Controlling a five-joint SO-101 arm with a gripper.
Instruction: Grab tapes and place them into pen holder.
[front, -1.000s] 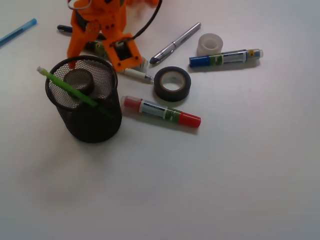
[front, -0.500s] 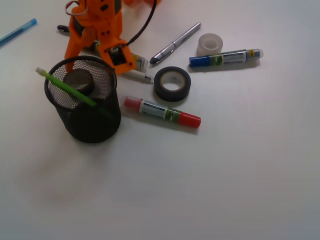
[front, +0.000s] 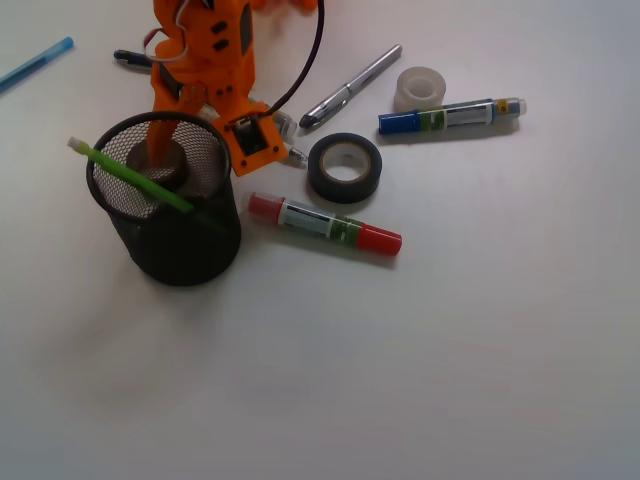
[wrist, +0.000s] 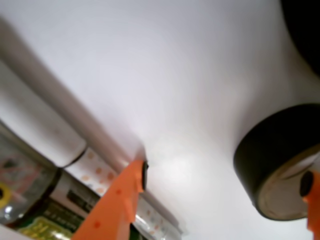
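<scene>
A black mesh pen holder (front: 170, 235) stands at the left with a green pen (front: 130, 172) inside it and a dark tape roll (front: 165, 165) behind it. My orange gripper (front: 172, 128) is down behind the holder, jaws wide apart, with one finger reaching down to that roll. In the wrist view my gripper (wrist: 224, 178) is open and a black tape roll (wrist: 272, 160) lies against the right fingertip (wrist: 306, 184). A second black tape roll (front: 344, 167) lies on the table right of the holder. A clear tape roll (front: 418, 88) lies farther back.
A red marker (front: 324, 223) lies in front of the black roll. A blue marker (front: 450, 115) and a silver pen (front: 350, 87) lie behind it. A white pen (front: 290, 152) lies beside the arm, and a blue pen (front: 35, 62) at the far left.
The gripper has turned and shifted right, and one finger now reaches down behind the holder. The holder has slid slightly left. The tapes on the table have not moved.
</scene>
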